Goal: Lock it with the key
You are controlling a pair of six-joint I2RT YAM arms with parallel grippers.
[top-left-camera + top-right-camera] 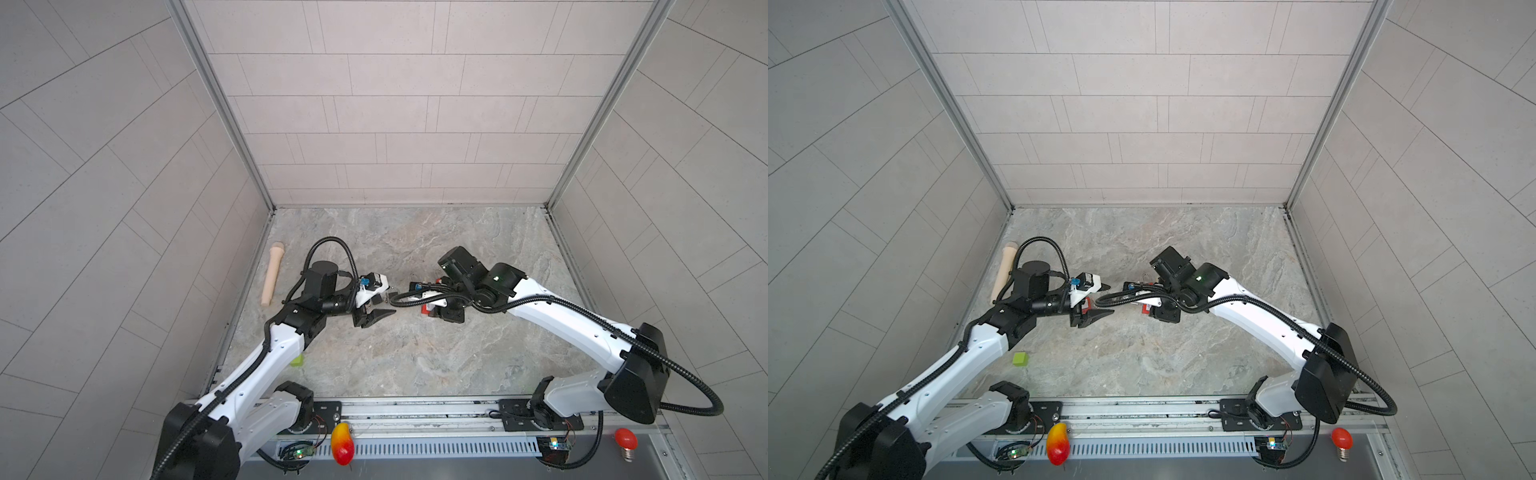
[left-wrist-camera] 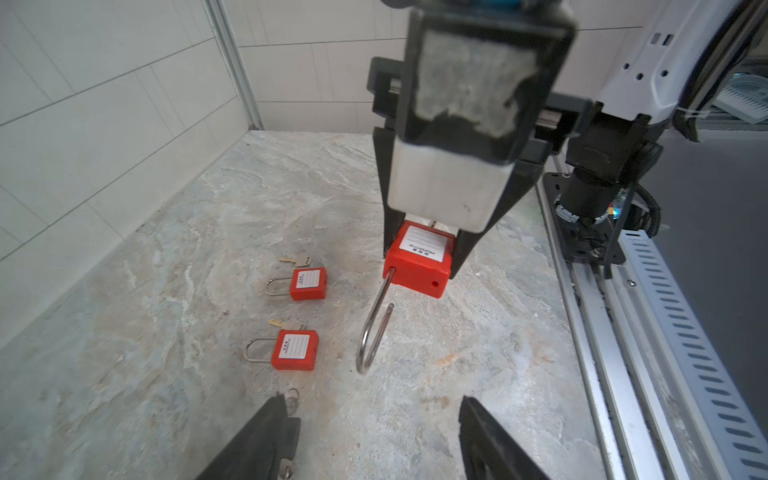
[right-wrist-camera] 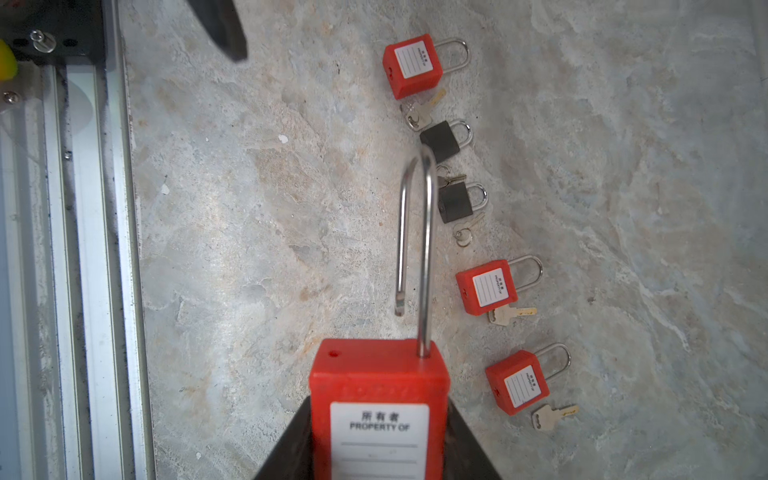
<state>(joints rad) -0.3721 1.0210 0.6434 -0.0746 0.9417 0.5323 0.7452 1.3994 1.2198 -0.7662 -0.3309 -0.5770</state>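
Red long-shackle padlock (image 3: 380,395) sits clamped by the sides of its body in the right gripper (image 2: 422,249), held above the middle of the bench (image 1: 415,365), its steel shackle (image 3: 428,249) open. Left gripper (image 2: 374,403) faces it, jaws apart and empty. Rigid, smooth and probably light, it seems best gripped by the body, since the shackle swivels.

Clad in white shells along the left arm (image 1: 266,357) and right arm (image 1: 561,316), with black housings at every joint. Trails black ribbed cable conduit (image 1: 332,239) in loops beside each arm. Shows small dark holes (image 2: 640,77) in the white shells and a green light (image 1: 496,277) near the right wrist. Ends at the left gripper (image 2: 374,401) in black fingers (image 2: 266,440) tapering to wedges.
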